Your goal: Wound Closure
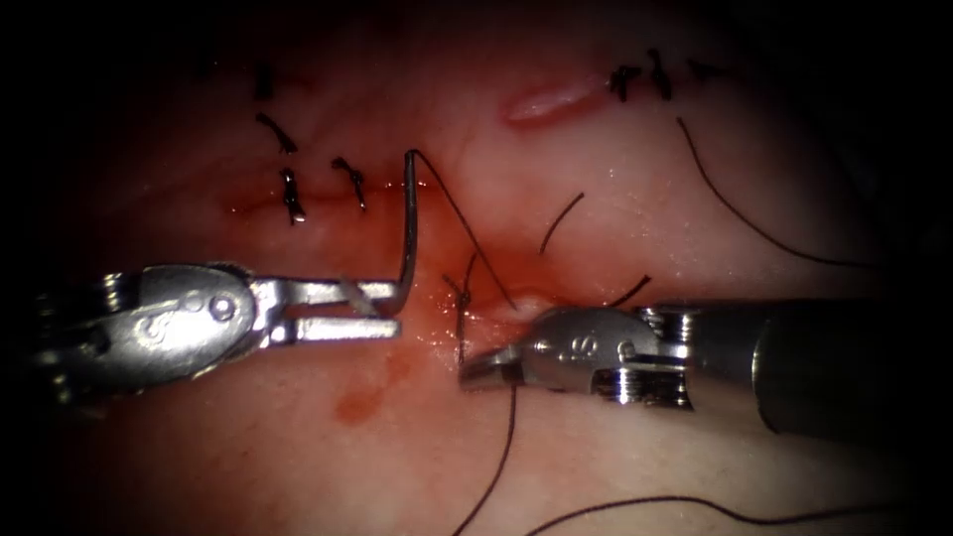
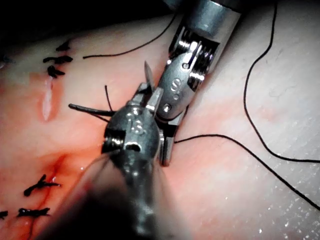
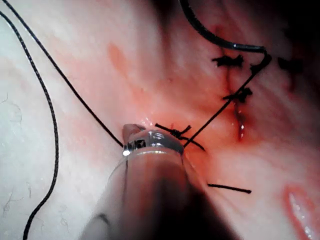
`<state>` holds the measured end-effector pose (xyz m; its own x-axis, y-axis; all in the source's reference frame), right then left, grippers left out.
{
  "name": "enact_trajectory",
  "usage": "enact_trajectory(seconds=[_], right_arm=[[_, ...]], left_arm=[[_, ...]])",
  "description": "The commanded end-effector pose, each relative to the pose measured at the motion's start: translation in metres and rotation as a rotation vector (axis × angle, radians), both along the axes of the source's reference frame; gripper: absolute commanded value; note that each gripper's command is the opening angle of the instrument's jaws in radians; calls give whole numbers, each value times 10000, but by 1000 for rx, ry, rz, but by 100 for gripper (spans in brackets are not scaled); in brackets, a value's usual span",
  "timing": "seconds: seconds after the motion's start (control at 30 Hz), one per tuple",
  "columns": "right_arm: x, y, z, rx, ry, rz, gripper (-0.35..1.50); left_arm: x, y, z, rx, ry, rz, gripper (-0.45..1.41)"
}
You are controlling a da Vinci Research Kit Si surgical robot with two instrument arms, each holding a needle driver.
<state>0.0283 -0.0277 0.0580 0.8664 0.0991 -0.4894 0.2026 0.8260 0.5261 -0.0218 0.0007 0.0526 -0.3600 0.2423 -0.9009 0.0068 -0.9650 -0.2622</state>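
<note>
— Steel on the left first; what has the left tool (image 1: 382, 310) got?
— Its jaws are a little parted yet pinch the needle (image 1: 408, 230) near one end; the curve stands up clear of the tissue (image 1: 635, 189), left of the cut (image 1: 496, 268), with thread (image 1: 467, 223) running off its top end.
— And over the cut?
— A knot (image 1: 463, 293) in red fluid (image 1: 362, 402); finished stitches (image 1: 291, 194) sit further left.
— The right tool (image 1: 486, 369)?
— Jaws pressed together on the thread, which hangs down from its tip, just beside the knot.
</note>
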Motion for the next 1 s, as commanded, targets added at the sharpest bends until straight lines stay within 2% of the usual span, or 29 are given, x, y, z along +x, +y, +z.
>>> enact_trajectory(seconds=[0.03, 0.13, 0.3, 0.47, 0.63, 0.73, 0.77, 0.83, 0.93, 1.0], right_arm=[[7, -10, -16, 71, -79, -122, -35], [-1, -26, -39, 164, -129, -238, -35], [-23, -56, -80, 282, -107, -342, -35], [-29, -52, -104, 267, -49, -284, -35], [-47, -65, -117, 296, -83, -296, -35], [-62, -77, -131, 369, -99, -316, -35], [-70, -83, -144, 416, -78, -327, -35], [-74, -80, -156, 427, -19, -305, -35], [-75, -62, -168, 346, 90, -198, -33], [-77, -45, -172, 259, 153, -82, 37]], left_arm=[[-6, 3, 5, -2, -1, -1, -45], [-7, 2, 9, -4, 0, -1, -45], [-7, 1, 12, -6, 1, -2, -45], [-9, 0, 13, -14, 4, -2, -45], [-10, -5, 15, -15, -2, 4, -45], [-11, -5, 16, -14, -1, 10, -45], [-11, -5, 18, -14, -1, 10, -45], [-10, -5, 20, -26, 0, 18, -45], [-9, -6, 22, -27, 2, 21, -45], [-6, -8, 22, -27, 0, 28, -45]])
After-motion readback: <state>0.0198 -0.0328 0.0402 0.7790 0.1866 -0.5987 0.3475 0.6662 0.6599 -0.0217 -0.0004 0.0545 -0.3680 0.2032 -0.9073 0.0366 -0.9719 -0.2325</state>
